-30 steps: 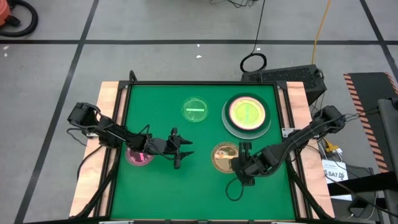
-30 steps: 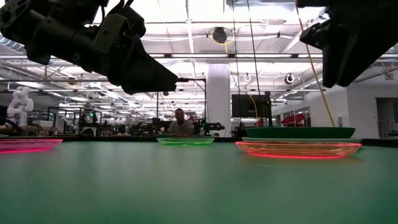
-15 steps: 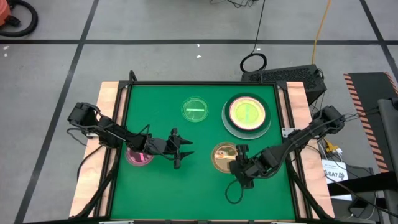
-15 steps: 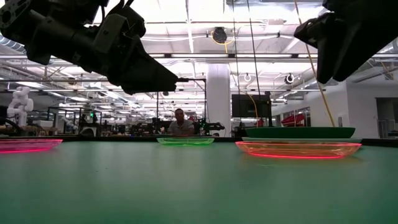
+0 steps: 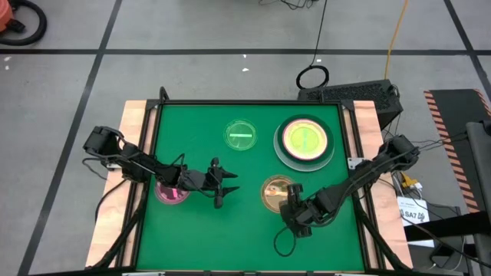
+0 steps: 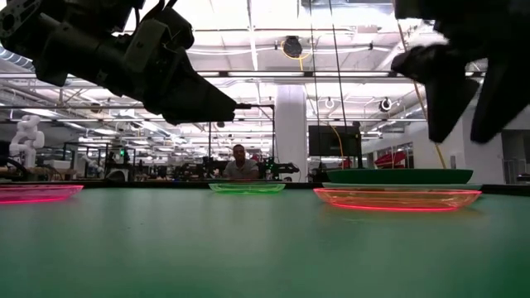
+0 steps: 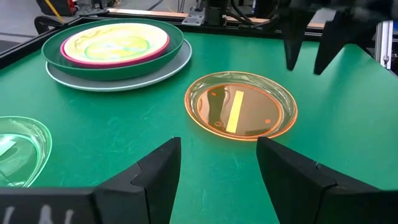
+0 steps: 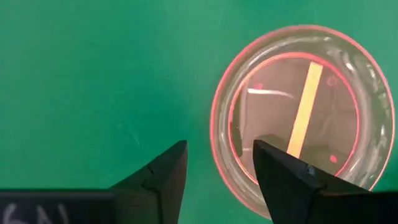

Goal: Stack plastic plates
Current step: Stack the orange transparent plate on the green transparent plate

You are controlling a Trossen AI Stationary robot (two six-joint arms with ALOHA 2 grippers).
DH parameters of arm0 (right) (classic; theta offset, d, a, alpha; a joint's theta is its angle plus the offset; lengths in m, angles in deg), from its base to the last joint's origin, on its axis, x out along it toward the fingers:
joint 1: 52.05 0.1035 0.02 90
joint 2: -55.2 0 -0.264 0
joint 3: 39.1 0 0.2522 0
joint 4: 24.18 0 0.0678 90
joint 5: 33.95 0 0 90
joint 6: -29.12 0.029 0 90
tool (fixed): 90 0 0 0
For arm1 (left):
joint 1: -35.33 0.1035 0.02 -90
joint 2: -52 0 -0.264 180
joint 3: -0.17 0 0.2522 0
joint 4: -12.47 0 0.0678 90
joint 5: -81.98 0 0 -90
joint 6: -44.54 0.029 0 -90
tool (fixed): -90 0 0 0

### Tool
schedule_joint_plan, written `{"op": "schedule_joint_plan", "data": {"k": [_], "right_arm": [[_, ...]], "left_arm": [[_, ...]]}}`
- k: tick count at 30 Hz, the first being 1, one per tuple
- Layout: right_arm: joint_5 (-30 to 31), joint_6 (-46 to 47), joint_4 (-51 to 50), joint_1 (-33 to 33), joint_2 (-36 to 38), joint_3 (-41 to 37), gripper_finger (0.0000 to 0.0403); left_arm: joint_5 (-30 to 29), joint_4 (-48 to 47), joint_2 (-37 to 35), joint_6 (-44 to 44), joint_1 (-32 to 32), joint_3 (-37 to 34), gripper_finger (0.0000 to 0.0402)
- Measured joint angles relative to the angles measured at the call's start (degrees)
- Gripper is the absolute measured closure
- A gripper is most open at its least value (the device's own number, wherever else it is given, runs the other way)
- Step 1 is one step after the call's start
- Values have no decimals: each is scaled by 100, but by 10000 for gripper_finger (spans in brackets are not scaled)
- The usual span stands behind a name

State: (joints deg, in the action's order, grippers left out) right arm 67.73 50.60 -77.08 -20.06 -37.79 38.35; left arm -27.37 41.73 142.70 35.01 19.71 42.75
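The mat on my table [image 5: 192, 230] is solid bright green, with pale wood strips down both sides. The small dish under my right pincer [image 8: 214, 163] is see-through amber [image 8: 303, 118], its rim glowing reddish-pink, with one orange bar across the middle and a few tiny red dots. My own fingers [image 8: 166, 172] are plain black, same on my left pincer [image 7: 217, 163]. Over by my left arm there's a translucent pink dish [image 5: 170, 192], glowing neon at the edge. Further back sits a translucent green dish [image 5: 240, 135] with a pale bar. The big stack [image 7: 118, 48] goes pale blue-grey, dark green, hot pink, then cream with yellow-green streaks on top.
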Motion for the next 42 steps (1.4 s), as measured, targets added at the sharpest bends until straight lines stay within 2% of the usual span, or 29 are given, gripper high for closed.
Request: {"op": "schedule_joint_plan", "data": {"k": [8,22,29,34,42], "right_arm": [[6,-131,47,0,-455,0,229],[30,-316,172,-15,-587,0,229],[24,-336,141,-15,-882,-4,238],[31,-421,120,-15,-941,-4,263],[52,-483,120,-17,-949,-4,337]], "left_arm": [[-1,4,0,122,26,0,185],[-1,6,0,287,33,0,185],[-1,11,0,294,33,4,185],[-1,11,0,306,33,7,185],[-1,11,0,326,33,11,185]]}}
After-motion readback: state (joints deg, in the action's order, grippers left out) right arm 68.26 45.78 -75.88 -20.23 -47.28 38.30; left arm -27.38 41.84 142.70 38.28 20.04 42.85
